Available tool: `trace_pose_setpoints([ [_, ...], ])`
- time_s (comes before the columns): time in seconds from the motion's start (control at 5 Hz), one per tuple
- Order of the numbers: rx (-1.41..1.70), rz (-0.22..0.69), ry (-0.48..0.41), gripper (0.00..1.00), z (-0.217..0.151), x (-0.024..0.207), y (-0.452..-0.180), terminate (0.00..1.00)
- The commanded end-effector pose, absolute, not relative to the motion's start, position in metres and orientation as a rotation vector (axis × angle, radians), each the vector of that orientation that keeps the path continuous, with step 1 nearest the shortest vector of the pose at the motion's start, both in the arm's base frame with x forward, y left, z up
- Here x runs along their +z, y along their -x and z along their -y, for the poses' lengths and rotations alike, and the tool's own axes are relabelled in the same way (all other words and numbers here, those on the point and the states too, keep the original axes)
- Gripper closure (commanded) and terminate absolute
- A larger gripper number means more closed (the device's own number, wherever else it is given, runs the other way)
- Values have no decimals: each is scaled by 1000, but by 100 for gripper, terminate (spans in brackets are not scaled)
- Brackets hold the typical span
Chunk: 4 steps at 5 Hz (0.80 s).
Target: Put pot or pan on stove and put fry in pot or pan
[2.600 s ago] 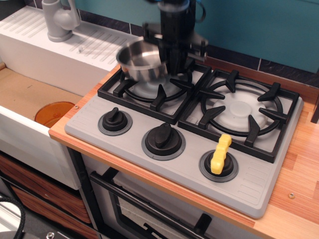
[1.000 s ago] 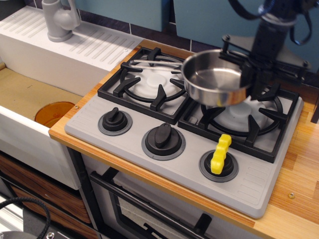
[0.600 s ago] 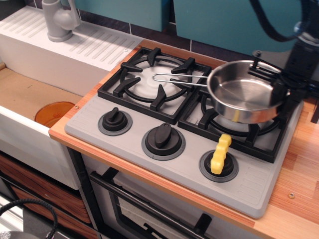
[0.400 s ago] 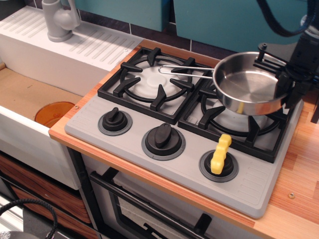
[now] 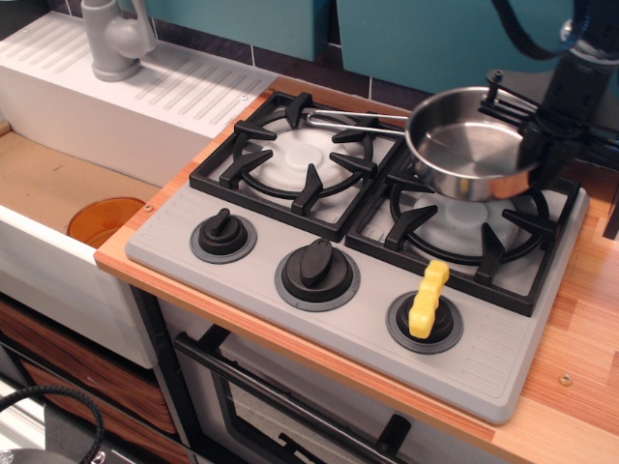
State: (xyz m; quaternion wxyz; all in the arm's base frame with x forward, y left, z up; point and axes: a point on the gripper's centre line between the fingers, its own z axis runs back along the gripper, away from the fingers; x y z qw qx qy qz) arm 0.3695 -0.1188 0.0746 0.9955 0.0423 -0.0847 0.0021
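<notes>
The shiny steel saucepan [image 5: 469, 145] hangs tilted a little above the back of the right burner grate [image 5: 471, 222] of the grey stove [image 5: 290, 242]. Its thin wire handle [image 5: 356, 118] points left over the left burner. My black gripper [image 5: 547, 135] is shut on the pan's right rim, at the upper right of the view. The yellow crinkle-cut fry [image 5: 427, 298] lies on top of the right front knob, apart from the pan.
Two more black knobs [image 5: 223, 232] [image 5: 315, 266] sit along the stove's front. An orange disc [image 5: 103, 219] lies in the sink well at left, with a grey tap [image 5: 114, 39] behind it. Wooden counter [image 5: 580, 338] runs along the right side.
The gripper carried the pan from the left burner across to the right burner, then drew it back and slightly up. The fry has not moved.
</notes>
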Motion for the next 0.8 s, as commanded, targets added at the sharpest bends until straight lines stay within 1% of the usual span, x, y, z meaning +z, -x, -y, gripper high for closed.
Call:
trace_pose_setpoints([
  [0.0, 17, 199, -85, 0, 118, 100, -381, 0],
  [0.4, 19, 187, -53, 0, 111, 108, -379, 0],
  [0.6, 14, 170, -46, 0, 107, 116, -378, 0],
])
